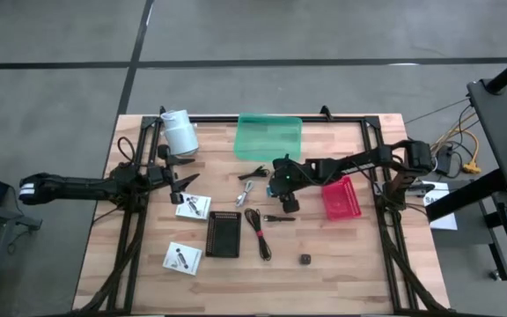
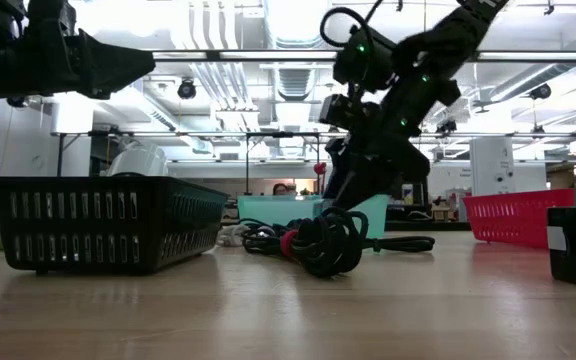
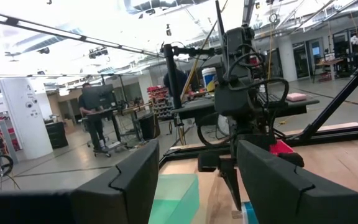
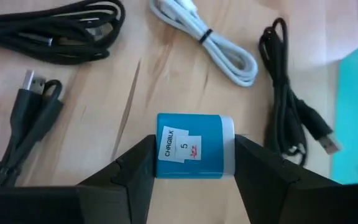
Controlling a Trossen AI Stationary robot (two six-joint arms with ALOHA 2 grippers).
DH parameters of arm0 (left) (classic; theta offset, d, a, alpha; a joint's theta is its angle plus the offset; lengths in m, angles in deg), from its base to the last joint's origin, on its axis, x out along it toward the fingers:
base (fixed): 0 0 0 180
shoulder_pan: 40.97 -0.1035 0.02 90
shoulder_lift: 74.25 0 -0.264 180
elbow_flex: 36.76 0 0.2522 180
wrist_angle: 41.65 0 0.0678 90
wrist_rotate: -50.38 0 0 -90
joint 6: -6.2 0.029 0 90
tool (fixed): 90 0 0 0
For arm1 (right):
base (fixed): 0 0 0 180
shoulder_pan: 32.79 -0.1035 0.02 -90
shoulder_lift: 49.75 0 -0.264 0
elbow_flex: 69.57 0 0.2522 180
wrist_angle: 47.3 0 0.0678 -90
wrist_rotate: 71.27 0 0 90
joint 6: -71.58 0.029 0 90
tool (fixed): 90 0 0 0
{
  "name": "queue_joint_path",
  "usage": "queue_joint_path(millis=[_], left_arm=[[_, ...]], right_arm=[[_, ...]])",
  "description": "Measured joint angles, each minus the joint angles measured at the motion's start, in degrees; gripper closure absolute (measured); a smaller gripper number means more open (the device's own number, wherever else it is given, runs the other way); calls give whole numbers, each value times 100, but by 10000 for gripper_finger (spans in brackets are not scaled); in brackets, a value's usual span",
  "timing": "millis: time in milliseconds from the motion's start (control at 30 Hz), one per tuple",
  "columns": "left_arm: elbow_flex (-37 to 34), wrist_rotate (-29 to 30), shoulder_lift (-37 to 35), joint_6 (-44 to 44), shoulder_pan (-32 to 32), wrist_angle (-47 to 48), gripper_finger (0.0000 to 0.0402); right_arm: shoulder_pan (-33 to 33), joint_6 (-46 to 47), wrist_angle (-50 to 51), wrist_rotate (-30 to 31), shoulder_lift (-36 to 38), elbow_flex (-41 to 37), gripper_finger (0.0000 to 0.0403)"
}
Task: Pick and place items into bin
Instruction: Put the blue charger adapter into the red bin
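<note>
My right gripper (image 1: pixel 282 183) points down at mid-table and is shut on a small blue piece (image 4: pixel 191 149) with a white label. Around it on the wood lie a white cable (image 4: pixel 219 43), black cables (image 4: pixel 294 106) (image 4: pixel 23 124) and a red-black cable (image 1: pixel 258 231). A black cube (image 1: pixel 305 259) and two white cards (image 1: pixel 192 207) (image 1: pixel 181 257) lie flat nearer the near edge. The green bin (image 1: pixel 268 136) stands at the far edge. My left gripper (image 1: pixel 183 182) hovers open left of centre with nothing between its fingers. My right gripper pinches the blue piece between its two fingers, one on the labelled end (image 4: pixel 161 149) and one on the white-capped end (image 4: pixel 230 146). The fingers come from above, pointing down. The piece lies level; whether it rests on the table or is just clear, I cannot tell.
A white container (image 1: pixel 179 132) stands near the far left corner. A black basket (image 1: pixel 223 233) sits near the middle and a red basket (image 1: pixel 341 198) to the right of my right gripper. Dark frame rails run along the table's left, right and far sides.
</note>
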Motion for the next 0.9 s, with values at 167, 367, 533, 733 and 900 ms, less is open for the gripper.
queue_joint_path(millis=[167,367,533,733,900], left_arm=[[0,2,0,1,0,0,201],[0,2,0,2,0,0,201],[1,1,0,2,0,2,201],[0,0,0,2,0,4,201],[1,1,0,2,1,2,201]], right_arm=[[4,51,1147,121,0,574,225],[0,434,2495,119,10,1198,225],[-4,743,3280,114,32,1443,225],[-67,1343,4142,114,175,1519,225],[-146,1807,4664,110,464,1429,225]])
